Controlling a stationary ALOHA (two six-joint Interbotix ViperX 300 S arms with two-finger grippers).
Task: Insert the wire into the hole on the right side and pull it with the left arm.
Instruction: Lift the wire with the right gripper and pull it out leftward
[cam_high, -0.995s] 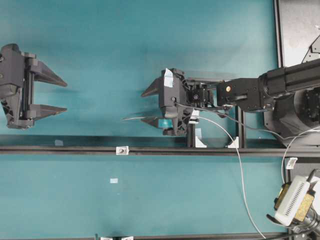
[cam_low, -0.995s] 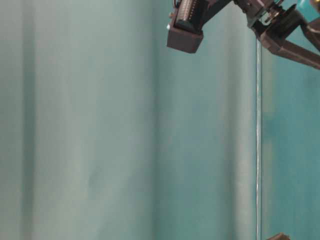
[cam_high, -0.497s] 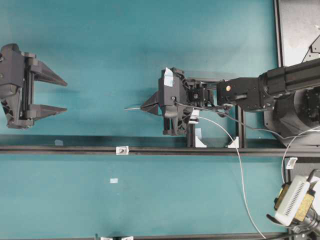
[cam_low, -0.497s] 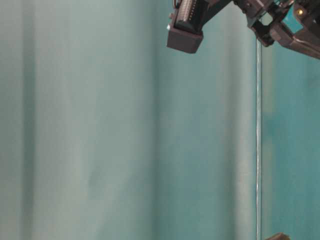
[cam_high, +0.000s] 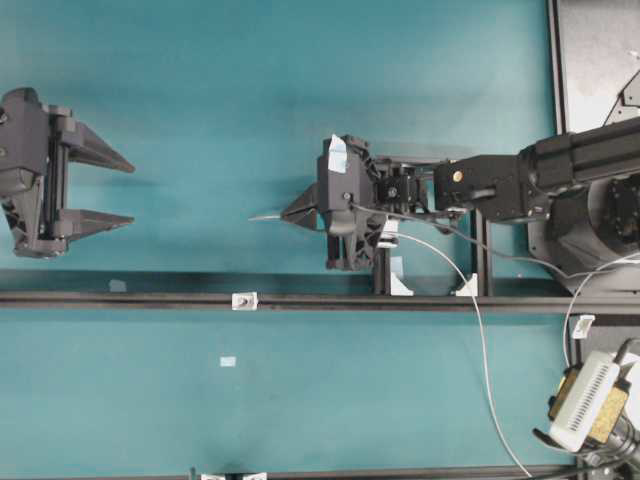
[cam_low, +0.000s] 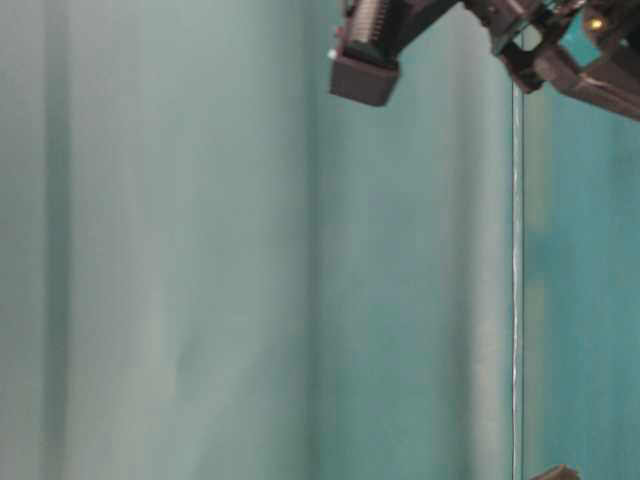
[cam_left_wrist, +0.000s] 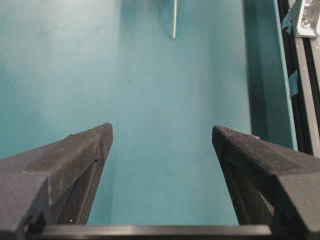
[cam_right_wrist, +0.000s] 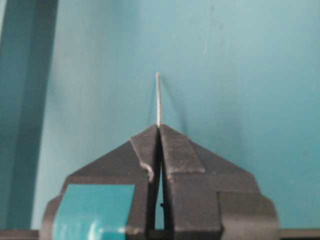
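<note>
Right gripper (cam_right_wrist: 159, 131) pinches the wire (cam_right_wrist: 158, 97) tight, a short tip poking ahead of its fingertips — keep it level and steady toward the hole (cam_high: 243, 300).

Left gripper (cam_high: 100, 188) at the table's left edge, fingers spread wide, holding nothing. Right gripper (cam_high: 290, 213) mid-table, jaws pinched together, pointing left.

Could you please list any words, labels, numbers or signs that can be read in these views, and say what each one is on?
No text can be read in any view.
White label on the right gripper: too small to tell whether it bears print.
Teal tape on the same gripper, right wrist view: blank.
Small white tags along the black rail and by the table edge: too small to read.
</note>
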